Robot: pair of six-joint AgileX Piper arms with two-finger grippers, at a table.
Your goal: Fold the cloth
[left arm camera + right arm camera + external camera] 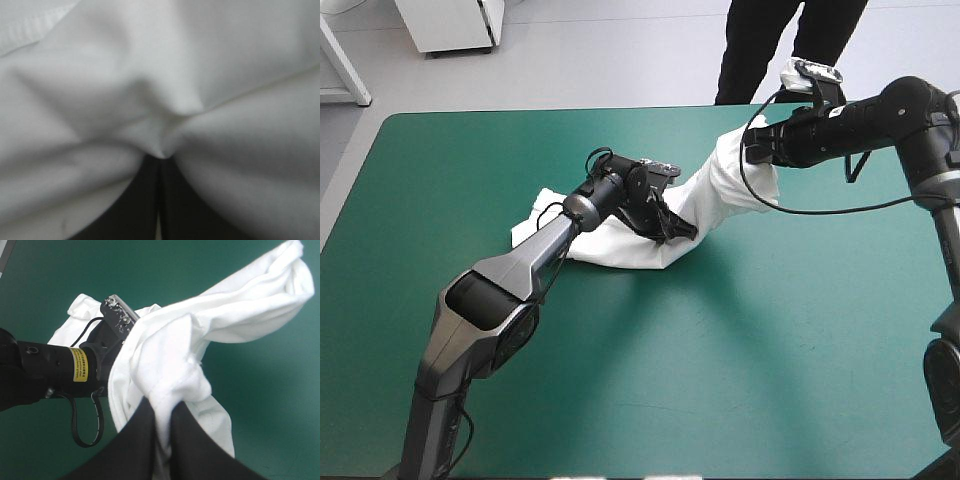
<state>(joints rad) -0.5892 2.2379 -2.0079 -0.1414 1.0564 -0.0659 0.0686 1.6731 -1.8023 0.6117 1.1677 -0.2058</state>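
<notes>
T-shirt [715,190] bunched on table [770,350], part lifted btwn 2 arms. Left gripper [677,228] & right gripper [756,152] each clamp fabric. Best: draw apart slowly, grips firm, spread it flat w/o slipping.

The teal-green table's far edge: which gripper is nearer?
Right. The right gripper holds the white T-shirt close to that edge; the left gripper grips it near the middle of the table.

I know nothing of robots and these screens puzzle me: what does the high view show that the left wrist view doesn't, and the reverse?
In the high view but not the left wrist view: the teal-green table and the right gripper holding one end of the T-shirt raised. Only the left wrist view: a stitched hem, close up. Both: the white T-shirt pinched in the left gripper.
</notes>
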